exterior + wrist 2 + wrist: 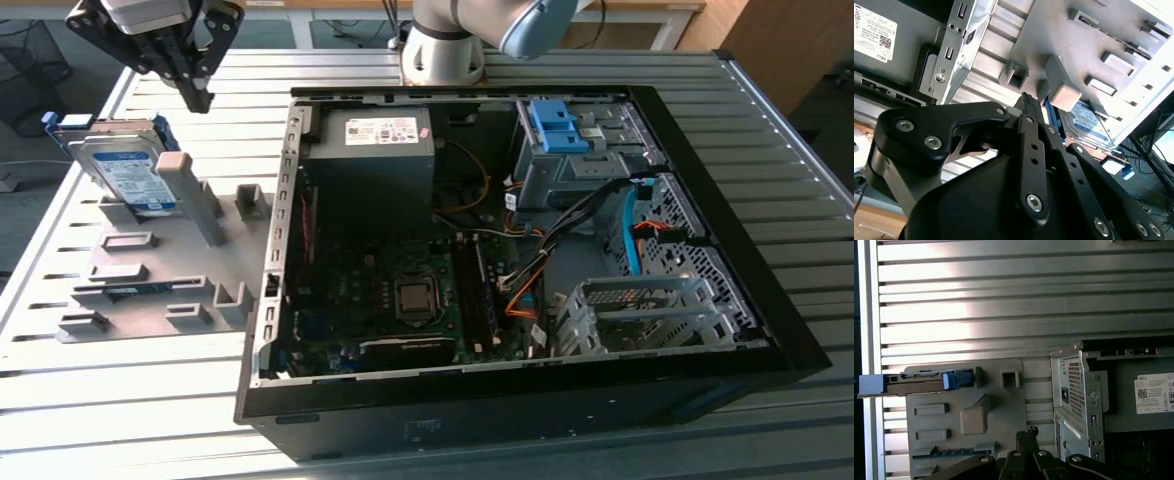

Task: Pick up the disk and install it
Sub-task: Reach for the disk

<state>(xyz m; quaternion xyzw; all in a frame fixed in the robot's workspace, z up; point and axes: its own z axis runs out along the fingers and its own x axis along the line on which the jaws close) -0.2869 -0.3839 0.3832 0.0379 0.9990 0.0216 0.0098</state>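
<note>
Ribbed silver tabletop (120, 400) carries an open black computer case (747, 330) with its boards and cables exposed. Beside the case, on the exterior view's left, lies a grey slotted holder (147, 270). The disk (124, 172) stands tilted in the holder end level with the case's far wall, label showing and blue carrier frame along its edges. The arm (534, 22) rises from its base (445, 50) just beyond the case's far wall and reaches across toward the exterior view's left. There the gripper (200, 98) hangs pointing down above the holder, near the disk but clear of it, pinched to a narrow tip and holding nothing. Inside the case, a dark grey box (374, 160) with a white label sits by the wall nearest the holder, and a blue bracket (554, 125) sits across from it. The first wrist view looks straight down, with the disk (914, 383) edge-on at the holder (1004, 407), apart from the case (1079, 390). The second wrist view looks along the closed fingers (1029, 130) to the disk (1089, 119) and its blue-and-white label.
</note>
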